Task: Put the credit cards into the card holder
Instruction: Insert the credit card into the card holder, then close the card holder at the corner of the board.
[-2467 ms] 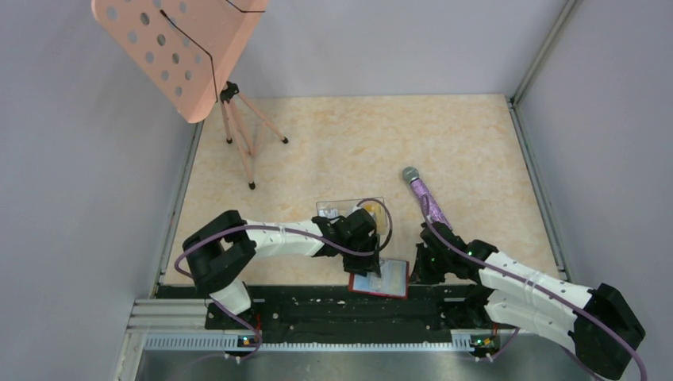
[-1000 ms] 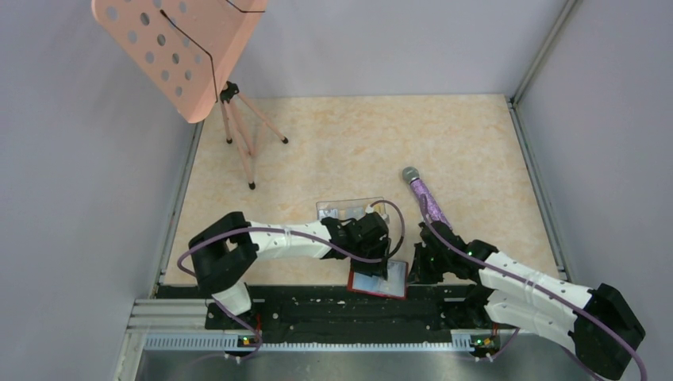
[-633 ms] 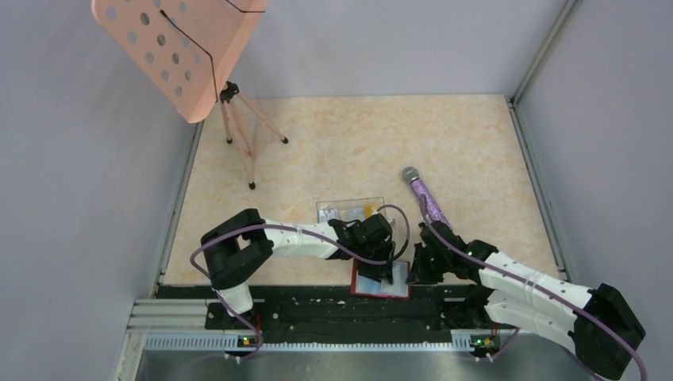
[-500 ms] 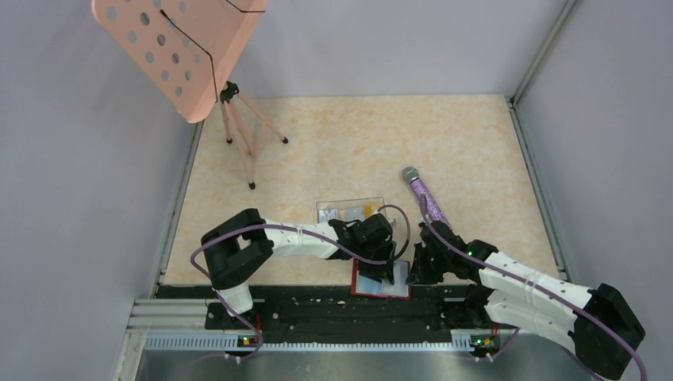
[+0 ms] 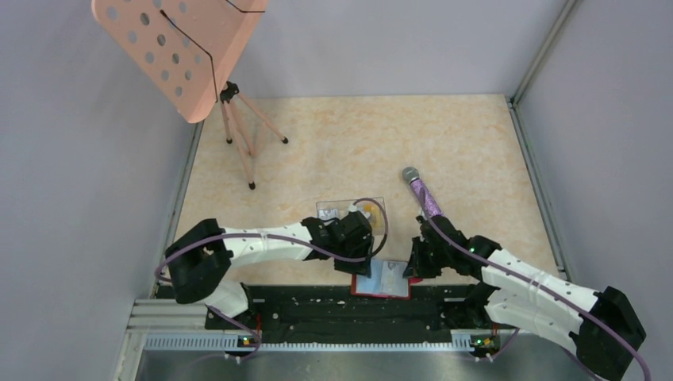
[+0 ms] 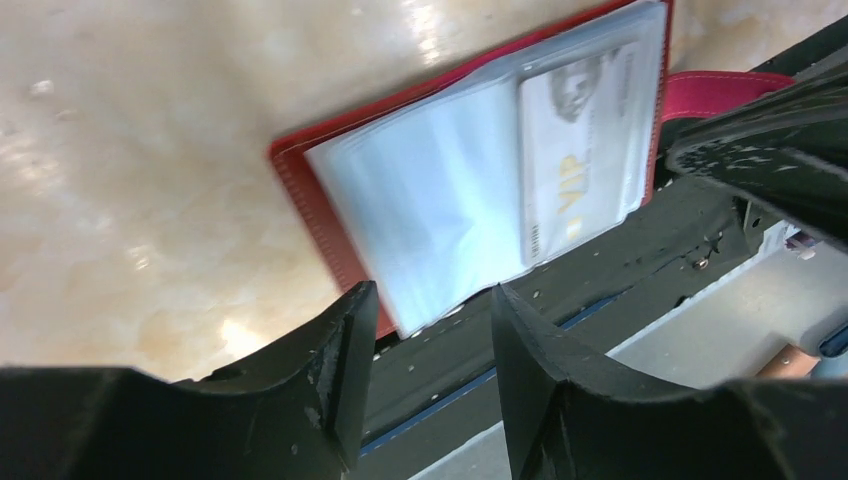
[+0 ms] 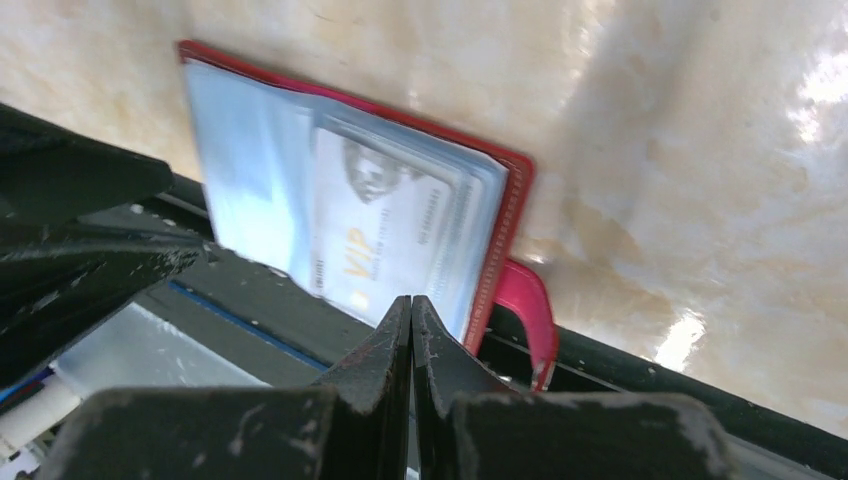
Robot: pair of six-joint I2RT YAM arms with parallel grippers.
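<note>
Left claw (image 6: 428,335) gapes just above card holder (image 6: 450,190).

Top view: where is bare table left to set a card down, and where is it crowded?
Free: the far stretch between the music stand and the microphone, and the right side beyond the microphone. Crowded: near edge, where clear tray, card holder, left gripper and right gripper bunch.

Crowded near edge, open beyond
The card holder (image 5: 382,279) lies hemmed between left gripper (image 6: 427,325) and right gripper (image 7: 412,305); clear tray (image 5: 349,209) at the left one's far side, microphone (image 5: 422,193) at the right one's; music stand (image 5: 226,36) far left, bare table (image 5: 357,135) across the far half.
</note>
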